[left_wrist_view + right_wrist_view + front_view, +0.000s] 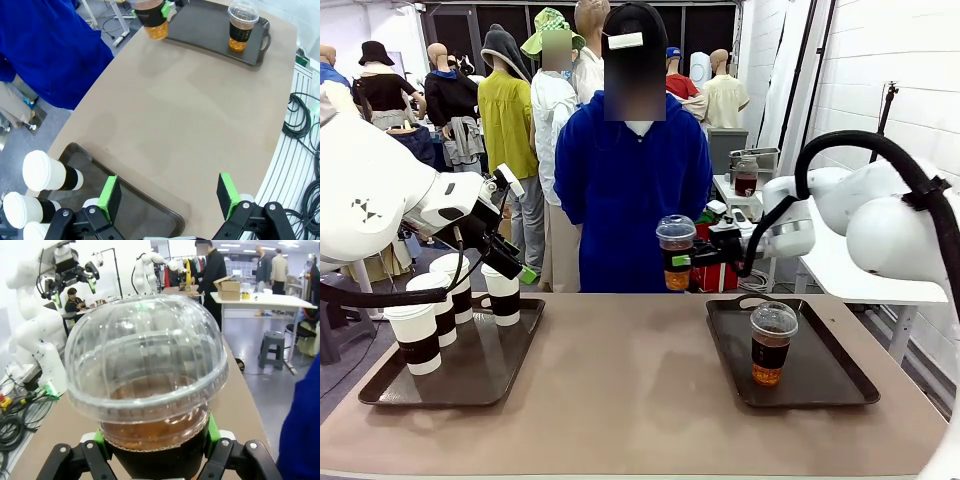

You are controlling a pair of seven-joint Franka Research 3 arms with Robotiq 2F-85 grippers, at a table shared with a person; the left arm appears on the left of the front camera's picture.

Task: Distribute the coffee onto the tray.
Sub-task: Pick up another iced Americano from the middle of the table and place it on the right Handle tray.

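At the left and right ends of the matte tan table [630, 390] lie two dark, glossy rectangular plastic trays with raised rims. The left tray [390, 385] carries four white paper cups with white lids and dark brown sleeves [415, 338], grouped close together. The right tray [840, 385] carries one clear plastic dome-lidded cup of brown drink with a dark sleeve [771, 344], standing upright. Above the left tray, the left gripper [170, 197] hangs with its green-padded black fingers spread apart, gripping nothing. Farther back, above the table's far edge and left of the right tray, the right gripper [692, 259] is clamped on the dark sleeve of a second clear dome-lidded cup of brown drink [676, 252], lifted clear of the table. Beyond the far edge stands a person in a blue top [635, 190].
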